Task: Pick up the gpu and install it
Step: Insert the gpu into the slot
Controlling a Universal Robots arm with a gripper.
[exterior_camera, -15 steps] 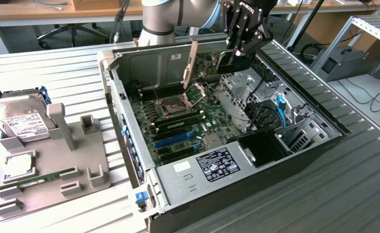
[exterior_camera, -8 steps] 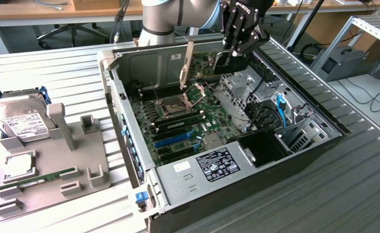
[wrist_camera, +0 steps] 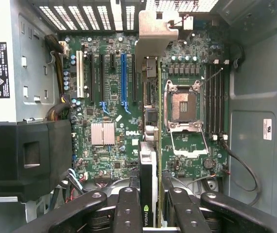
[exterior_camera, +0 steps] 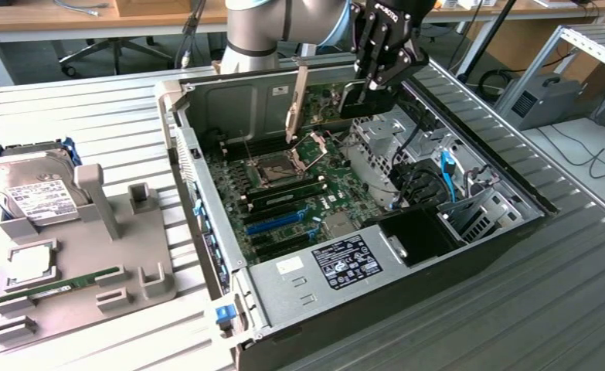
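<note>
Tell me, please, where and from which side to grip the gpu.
Probably across its two flat faces at the upper edge, from above, as the gripper holds it: the gpu is thin, stands on edge, and its bracket takes one end.

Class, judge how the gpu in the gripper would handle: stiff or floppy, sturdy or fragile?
Probably stiff: the gpu runs straight from the gripper to its bracket. Likely fragile: a thin board. Gripped far from the bracket, it may tilt if nudged.
</note>
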